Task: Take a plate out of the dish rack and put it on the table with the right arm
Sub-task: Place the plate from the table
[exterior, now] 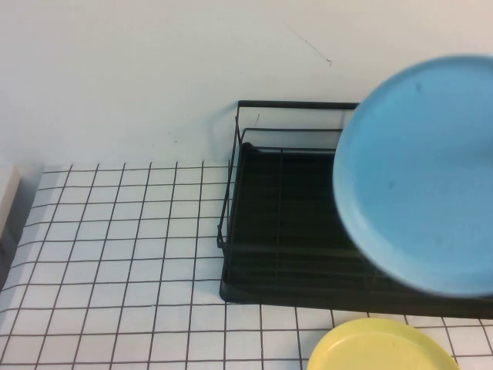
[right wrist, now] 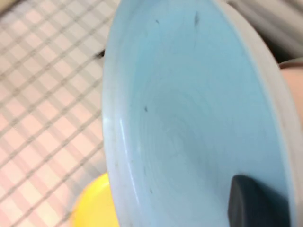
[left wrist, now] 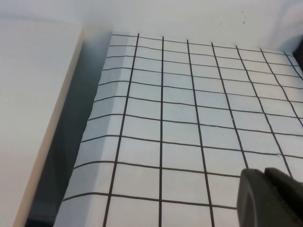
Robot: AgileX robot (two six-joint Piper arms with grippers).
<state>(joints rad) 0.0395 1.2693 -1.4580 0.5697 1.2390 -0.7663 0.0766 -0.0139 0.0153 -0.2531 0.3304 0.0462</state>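
Observation:
The light-blue plate (exterior: 420, 173) is lifted high, tilted on edge, above the right part of the black dish rack (exterior: 277, 239). It fills the right wrist view (right wrist: 189, 118). My right gripper (right wrist: 272, 201) is shut on the plate's rim. One black finger (right wrist: 255, 203) presses on the plate's inner face and the other is hidden behind it. The right gripper itself is out of the high view. My left gripper (left wrist: 266, 176) hangs low over the gridded table (left wrist: 180, 118) at the far left, its fingers together and empty. It does not show in the high view.
A yellow plate (exterior: 381, 348) lies on the table (exterior: 115, 254) in front of the rack and also shows in the right wrist view (right wrist: 94, 203). A white block (left wrist: 33, 94) borders the table's left edge. A white wall stands behind the rack.

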